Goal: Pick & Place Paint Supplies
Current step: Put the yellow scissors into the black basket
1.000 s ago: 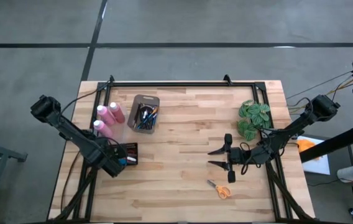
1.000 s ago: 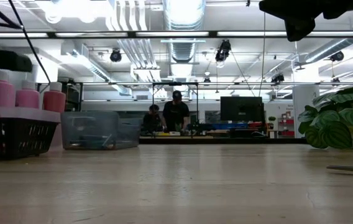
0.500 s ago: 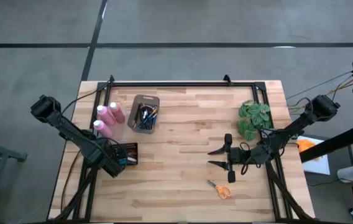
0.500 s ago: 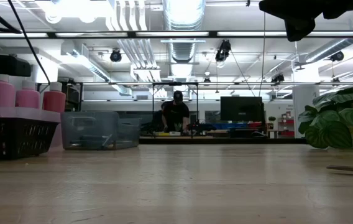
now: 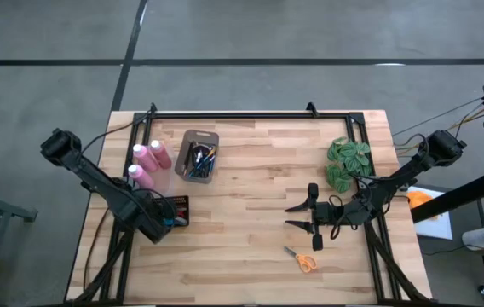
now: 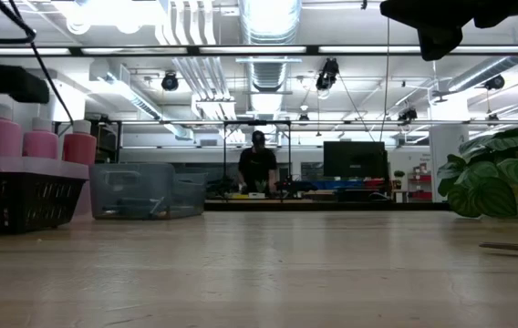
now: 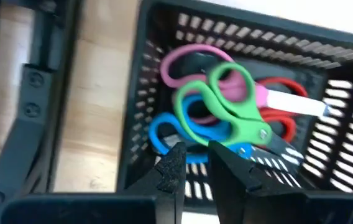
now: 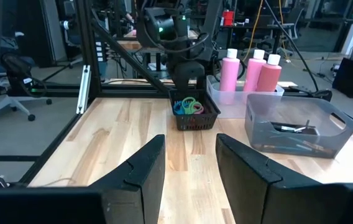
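Observation:
Three pink bottles with white caps [image 5: 146, 160] [image 8: 251, 70] stand in a clear tray near the table's left edge. Next to them, a grey bin [image 5: 198, 156] [image 8: 296, 129] holds several thin brushes. I cannot make out a stubby black brush. My left gripper [image 7: 196, 150] hovers over a black mesh basket [image 5: 179, 207] [image 7: 140, 93] of coloured scissors, its fingers only narrowly apart and touching nothing. My right gripper [image 5: 294, 217] [image 8: 190, 152] is open above bare table on the right half, pointing toward the table's left edge.
Orange scissors [image 5: 302, 258] lie near the table's near edge, right of the middle. A green leafy plant [image 5: 348, 164] [image 6: 496, 182] stands by the right edge. A black frame rail [image 5: 250, 114] runs along the far edge. A person [image 6: 257, 164] stands in the room beyond.
In the low view my left arm has dipped slightly and then come up again over the basket. Of the two people in the room beyond, only one still shows.

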{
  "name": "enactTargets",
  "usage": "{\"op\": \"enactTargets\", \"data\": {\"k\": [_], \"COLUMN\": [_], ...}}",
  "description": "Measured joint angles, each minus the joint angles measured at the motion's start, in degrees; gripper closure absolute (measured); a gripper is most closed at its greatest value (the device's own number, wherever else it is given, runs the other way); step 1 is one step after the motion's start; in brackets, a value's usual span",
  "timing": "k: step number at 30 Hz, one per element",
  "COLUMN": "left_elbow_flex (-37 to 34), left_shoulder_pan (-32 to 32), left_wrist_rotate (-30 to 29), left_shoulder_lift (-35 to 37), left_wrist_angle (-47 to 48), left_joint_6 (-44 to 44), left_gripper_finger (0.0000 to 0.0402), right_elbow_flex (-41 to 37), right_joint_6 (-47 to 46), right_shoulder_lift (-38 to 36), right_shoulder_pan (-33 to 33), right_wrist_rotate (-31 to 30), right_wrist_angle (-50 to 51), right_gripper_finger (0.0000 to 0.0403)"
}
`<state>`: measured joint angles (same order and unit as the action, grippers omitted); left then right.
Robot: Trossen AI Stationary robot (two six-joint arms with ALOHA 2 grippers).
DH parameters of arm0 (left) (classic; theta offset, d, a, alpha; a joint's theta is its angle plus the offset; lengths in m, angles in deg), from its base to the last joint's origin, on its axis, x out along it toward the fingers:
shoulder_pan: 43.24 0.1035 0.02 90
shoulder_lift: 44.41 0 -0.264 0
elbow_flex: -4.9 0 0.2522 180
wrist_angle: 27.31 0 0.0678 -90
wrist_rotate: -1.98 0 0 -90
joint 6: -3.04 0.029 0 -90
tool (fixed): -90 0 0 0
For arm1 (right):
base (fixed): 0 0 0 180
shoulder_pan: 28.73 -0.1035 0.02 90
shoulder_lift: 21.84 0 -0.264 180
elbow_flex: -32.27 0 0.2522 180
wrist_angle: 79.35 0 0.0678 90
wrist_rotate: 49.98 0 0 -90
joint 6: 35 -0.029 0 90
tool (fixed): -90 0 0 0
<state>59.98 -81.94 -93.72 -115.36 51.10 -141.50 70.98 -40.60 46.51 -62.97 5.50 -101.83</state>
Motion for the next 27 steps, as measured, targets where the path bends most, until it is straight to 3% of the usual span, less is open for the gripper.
{"op": "enactTargets", "data": {"k": [7, 10, 14, 21, 27], "left_elbow_flex": [0.02, 0.65, 2.07, 3.46, 3.43], "left_shoulder_pan": [0.04, 0.04, 0.04, 0.17, 2.10], "left_wrist_rotate": [-5.45, -11.94, -25.37, -42.68, -44.03], "left_shoulder_lift": [3.01, 2.96, 2.96, 2.96, 1.57], "left_wrist_angle": [-2.62, -3.98, -6.90, -26.93, -47.87], "left_joint_6": [3.88, 9.21, 19.61, 53.60, 93.48], "left_gripper_finger": [0.0331, 0.0331, 0.0331, 0.0331, 0.0331], "right_elbow_flex": [0.00, 0.00, 0.00, 0.00, 0.00], "right_joint_6": [0.04, -0.21, -0.21, -0.22, 0.03], "right_shoulder_lift": [0.00, 0.00, 0.00, 0.00, 0.00], "right_shoulder_pan": [0.00, 0.00, 0.00, 0.00, 0.00], "right_wrist_rotate": [0.02, 0.02, 0.02, 0.02, 0.02], "right_wrist_angle": [0.00, 0.00, 0.00, 0.00, 0.00], "right_gripper_finger": [0.0261, 0.0261, 0.0261, 0.0261, 0.0261]}}
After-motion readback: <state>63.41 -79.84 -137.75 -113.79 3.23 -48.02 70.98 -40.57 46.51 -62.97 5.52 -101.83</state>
